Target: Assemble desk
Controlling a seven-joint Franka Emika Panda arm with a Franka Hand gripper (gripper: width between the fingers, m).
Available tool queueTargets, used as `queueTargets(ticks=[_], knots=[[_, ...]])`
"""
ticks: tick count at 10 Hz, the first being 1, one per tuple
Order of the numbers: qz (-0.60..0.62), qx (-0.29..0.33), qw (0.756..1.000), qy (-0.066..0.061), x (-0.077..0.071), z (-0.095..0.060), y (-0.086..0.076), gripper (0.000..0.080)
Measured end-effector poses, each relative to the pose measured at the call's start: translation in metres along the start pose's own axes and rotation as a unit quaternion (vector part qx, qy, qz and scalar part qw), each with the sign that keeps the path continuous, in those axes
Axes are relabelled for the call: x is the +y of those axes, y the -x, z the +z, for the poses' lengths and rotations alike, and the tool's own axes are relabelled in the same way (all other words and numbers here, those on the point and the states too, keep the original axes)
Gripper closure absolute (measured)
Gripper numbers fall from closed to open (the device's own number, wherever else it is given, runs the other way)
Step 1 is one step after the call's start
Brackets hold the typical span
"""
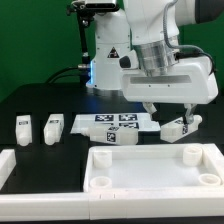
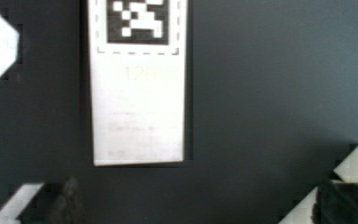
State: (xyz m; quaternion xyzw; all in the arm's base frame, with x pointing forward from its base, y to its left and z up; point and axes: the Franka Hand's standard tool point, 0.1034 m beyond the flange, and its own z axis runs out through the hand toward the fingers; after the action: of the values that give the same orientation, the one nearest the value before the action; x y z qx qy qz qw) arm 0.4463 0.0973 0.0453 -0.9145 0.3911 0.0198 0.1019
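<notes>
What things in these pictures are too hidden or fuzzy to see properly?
- Exterior view: the leg nearest the gripper is partly hidden behind it.
- Wrist view: the white tagged piece is blurry and cut off by the edge; which part, unclear.
- Exterior view: the marker board tags are too small to read.

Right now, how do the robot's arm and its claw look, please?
The arm has glossy white rounded shells, with a grey ring above the claw. The claw has a wide white boxy body and light grey fingers. The base bears a dark triangle sticker, a blue glow and black cables.
</notes>
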Motion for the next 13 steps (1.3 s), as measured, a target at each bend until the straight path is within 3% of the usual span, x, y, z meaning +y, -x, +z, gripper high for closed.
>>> queueTargets(ticks=[2,4,6,7,10,11,12,13], knots=[[0.001,-0.007,1.000,0.002,0.002,0.000,0.000,0.0151],[0.008,-0.035,0.999,-0.003,0.011,0.006,-0.004,0.0151],[0.041,-0.167,0.985,-0.018,0.006,0.004,-0.001,0.0151],[0.053,-0.200,0.978,-0.023,0.005,0.004,-0.003,0.0151],[0.067,-0.285,0.956,-0.027,0.011,0.006,-0.003,0.0151],[0.048,-0.337,0.940,-0.029,0.012,0.005,0.005,0.0151],[0.026,-0.387,0.921,-0.029,0.007,0.008,0.004,0.0151],[0.009,-0.392,0.920,-0.024,0.000,0.013,-0.002,0.0151]])
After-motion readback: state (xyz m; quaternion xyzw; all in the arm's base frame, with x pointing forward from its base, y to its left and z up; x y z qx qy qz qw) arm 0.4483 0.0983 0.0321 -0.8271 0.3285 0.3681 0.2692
